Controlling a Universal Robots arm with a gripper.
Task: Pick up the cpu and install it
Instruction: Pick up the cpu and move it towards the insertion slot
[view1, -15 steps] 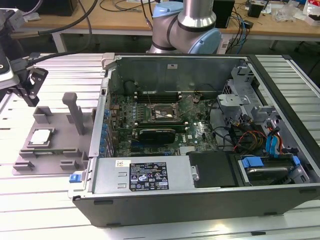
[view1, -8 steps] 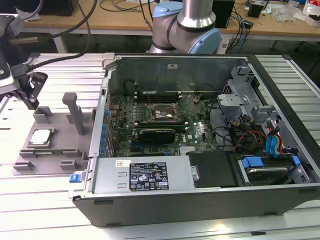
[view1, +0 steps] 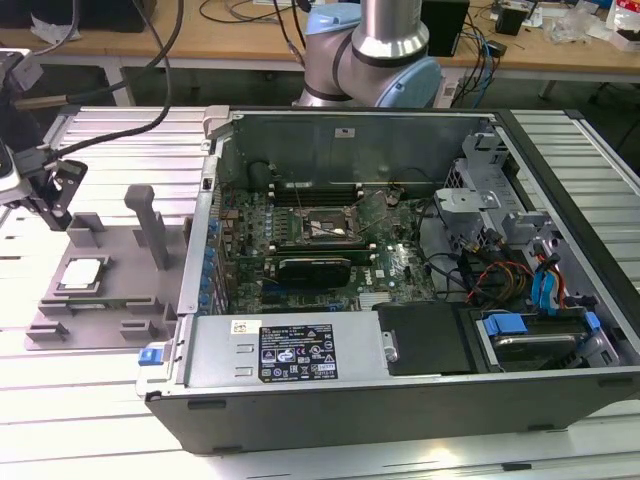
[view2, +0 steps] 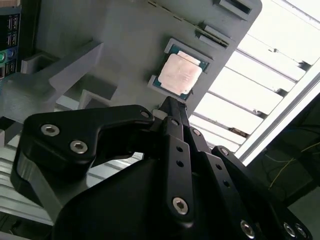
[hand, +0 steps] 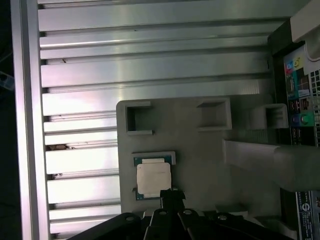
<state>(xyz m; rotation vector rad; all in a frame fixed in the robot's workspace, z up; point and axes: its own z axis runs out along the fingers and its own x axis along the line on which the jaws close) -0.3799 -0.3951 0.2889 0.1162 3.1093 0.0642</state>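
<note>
Cpu (hand: 153, 179) lies flat, metal top up, in its recess on the grey tray (hand: 200, 150), outside the computer case (view1: 400, 420). Gripper (hand: 171, 193) hovers over one edge of the chip, tips drawn together, holding nothing (not yet touching). Judgement: a clean pick needs the tips spread, centred and squared to the rim.

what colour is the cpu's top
The cpu is pale silver, green-rimmed; clearest in the second wrist view.

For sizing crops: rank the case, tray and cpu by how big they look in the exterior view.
1. case
2. tray
3. cpu, lying in the tray

None are close.
</note>
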